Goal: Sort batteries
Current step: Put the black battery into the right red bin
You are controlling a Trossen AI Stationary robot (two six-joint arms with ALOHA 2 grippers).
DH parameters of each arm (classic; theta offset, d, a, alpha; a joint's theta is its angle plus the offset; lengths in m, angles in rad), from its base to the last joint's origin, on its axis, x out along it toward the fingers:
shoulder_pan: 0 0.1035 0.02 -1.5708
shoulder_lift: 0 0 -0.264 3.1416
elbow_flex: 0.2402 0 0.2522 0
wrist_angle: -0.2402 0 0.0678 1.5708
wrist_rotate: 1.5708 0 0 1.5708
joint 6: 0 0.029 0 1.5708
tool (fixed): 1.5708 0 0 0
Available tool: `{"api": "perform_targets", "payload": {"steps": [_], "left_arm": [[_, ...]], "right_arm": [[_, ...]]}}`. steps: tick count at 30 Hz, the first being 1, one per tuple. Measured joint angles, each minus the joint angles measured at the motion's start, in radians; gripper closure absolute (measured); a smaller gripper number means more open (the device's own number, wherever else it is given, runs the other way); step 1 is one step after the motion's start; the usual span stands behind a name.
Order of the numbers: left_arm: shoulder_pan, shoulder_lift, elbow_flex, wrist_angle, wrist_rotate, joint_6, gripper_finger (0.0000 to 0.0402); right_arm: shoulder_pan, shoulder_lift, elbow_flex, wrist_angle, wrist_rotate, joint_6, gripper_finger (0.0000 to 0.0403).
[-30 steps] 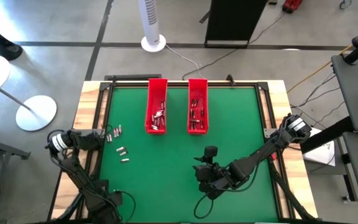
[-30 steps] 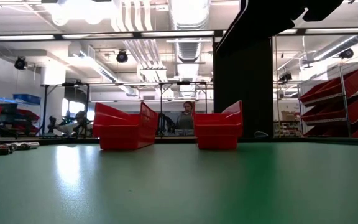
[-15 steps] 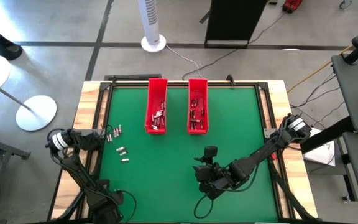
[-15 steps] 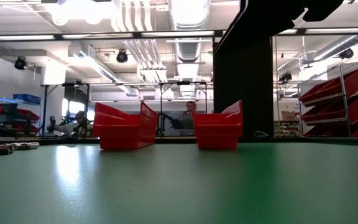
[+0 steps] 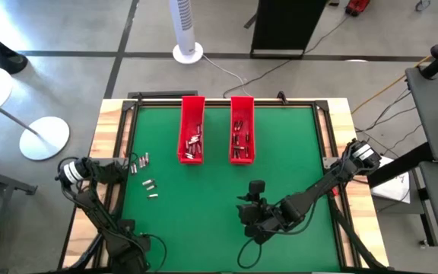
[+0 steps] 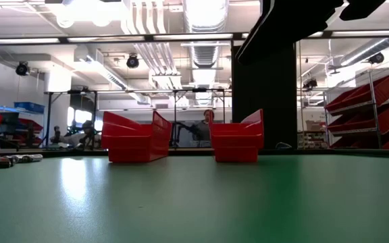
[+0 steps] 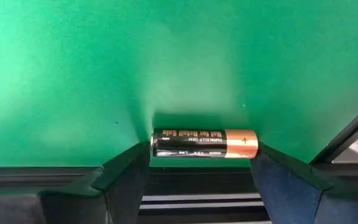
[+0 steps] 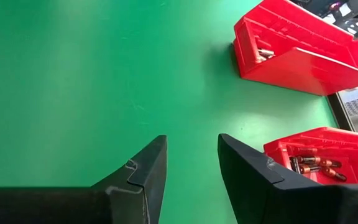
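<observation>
Several loose batteries lie on the green mat near its left edge; they also show at the far left of the low view as batteries. My left gripper is nearer than them, by the mat's near left corner, shut on one black-and-copper battery. Two red trays with batteries inside stand at the far middle. My right gripper hangs over the near middle of the mat, open, with nothing between its fingers. My left gripper pinches the black-and-copper battery end to end between its two fingertips. One finger is on the black end, the other on the copper end. The fingers come from the table's left. Whether the battery rests on the mat, I cannot tell.
The wooden table frame rims the mat. Bare green mat lies between the loose batteries, the trays and my right gripper. In the low view the trays stand side by side, with a workshop and people behind them.
</observation>
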Motion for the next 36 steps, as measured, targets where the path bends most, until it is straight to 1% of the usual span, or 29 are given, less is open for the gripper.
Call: {"api": "perform_targets", "payload": {"steps": [3,7,11,13,16,19,27,30,33,36], "left_arm": [[0.000,0.003,0.009,-0.028,-0.008,-0.027,0.0143],[-0.001,0.007,0.041,-0.059,-0.037,0.008,0.0143],[-0.005,0.007,0.070,-0.077,-0.122,0.038,0.0143],[-0.005,0.007,0.072,-0.085,-0.144,0.038,0.0143],[-0.005,0.007,0.074,-0.088,-0.146,0.041,0.0143],[-0.005,0.007,0.074,-0.089,-0.118,0.040,0.0143],[-0.014,0.005,0.072,-0.092,-0.091,0.039,0.0143],[-0.016,0.005,0.065,-0.089,-0.095,0.039,0.0143],[-0.016,0.004,0.063,-0.089,-0.122,0.038,0.0143],[-0.015,0.021,0.066,-0.090,-0.118,0.051,0.0143]], "right_arm": [[-0.001,0.000,0.000,0.000,0.000,-0.004,0.0270],[-0.005,0.000,0.000,0.000,0.000,-0.011,0.0270],[-0.005,0.000,0.000,0.000,0.000,-0.010,0.0263],[-0.005,0.000,0.000,0.000,0.000,-0.009,0.0260],[-0.005,0.000,0.000,0.000,-0.001,-0.009,0.0257],[-0.005,0.000,0.000,0.000,-0.003,-0.008,0.0258],[-0.005,0.000,0.000,0.000,-0.003,-0.007,0.0276],[-0.005,0.000,0.000,0.000,-0.003,-0.007,0.0281],[-0.005,0.000,0.000,0.000,-0.003,-0.007,0.0285],[-0.005,0.000,-0.001,0.000,-0.003,-0.007,0.0288]]}}
